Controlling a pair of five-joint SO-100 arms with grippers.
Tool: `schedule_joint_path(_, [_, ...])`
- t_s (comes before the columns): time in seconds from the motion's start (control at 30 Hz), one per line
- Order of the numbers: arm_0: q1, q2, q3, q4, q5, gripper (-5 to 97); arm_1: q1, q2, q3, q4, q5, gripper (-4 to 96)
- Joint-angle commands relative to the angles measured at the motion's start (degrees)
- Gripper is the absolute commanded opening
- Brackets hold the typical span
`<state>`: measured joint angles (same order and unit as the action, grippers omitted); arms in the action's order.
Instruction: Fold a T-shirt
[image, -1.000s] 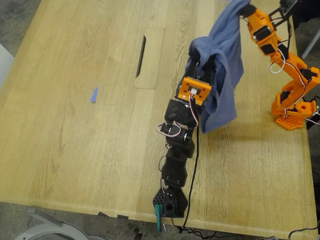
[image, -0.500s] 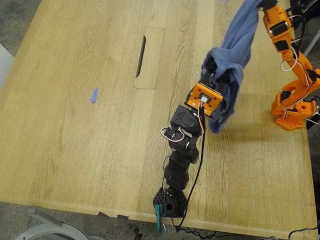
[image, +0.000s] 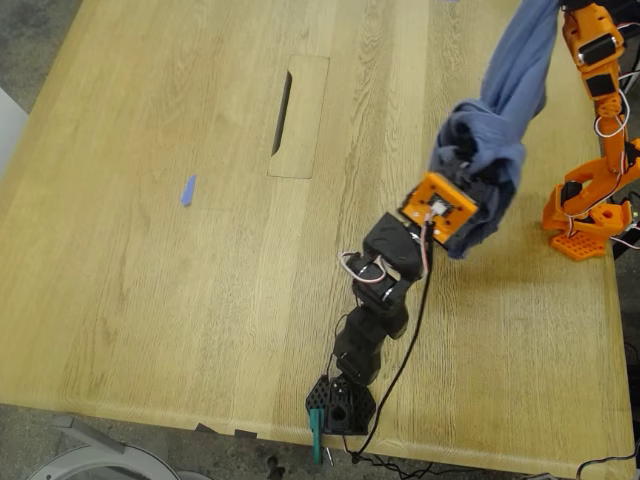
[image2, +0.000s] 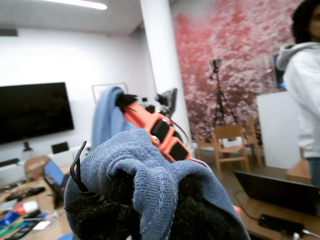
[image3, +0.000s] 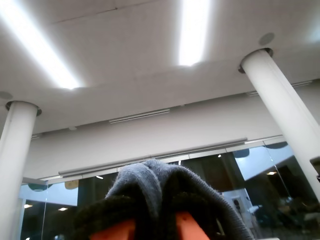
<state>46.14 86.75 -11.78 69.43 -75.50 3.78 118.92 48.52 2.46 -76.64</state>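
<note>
My first gripper (image: 462, 172) and second gripper (image3: 150, 212) each clamp the T-shirt (image: 505, 110), held aloft; I should spread it evenly before lowering.

We held the T-shirt (image: 505, 110) bunched and hanging above the table (image: 150, 300) at the exterior view's right, strung between our two arms.

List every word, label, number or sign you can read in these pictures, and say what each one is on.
None can be read.
T-shirt: bunched between both hands; no print or lettering shows.
Orange plate on the black arm: a small white mark, too small to read.
Tape scrap on the table: blank.
Black screen in the first wrist view: dark, no text.
</note>
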Motion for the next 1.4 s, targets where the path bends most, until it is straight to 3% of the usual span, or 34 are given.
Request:
schedule_joint_path(0.0, [4.22, 6.77, 1.32, -2.72, 0.53, 0, 0.62, 3.34, -3.43, 1.49, 0.53, -0.1])
schedule_joint_path(0.53, [9.40, 6.86, 4.57, -5.01, 0.35, 0, 3.34, 7.21, -10.11, 16.35, 1.41, -0.1])
schedule_joint_path(0.97, [12.22, 7.29, 4.57, -0.35, -0.35, 0, 1.67, 9.67, -9.93, 20.39, 5.71, 0.0])
schedule_joint_path(1.23, [12.30, 7.82, 4.57, 8.09, -7.21, 0, 1.67, 13.71, -8.79, 28.39, 6.86, 0.0])
schedule_joint_path(1.37, [10.81, 9.84, 4.57, 12.92, -8.44, 0, 1.67, 17.23, -4.75, 30.50, 7.73, 0.1])
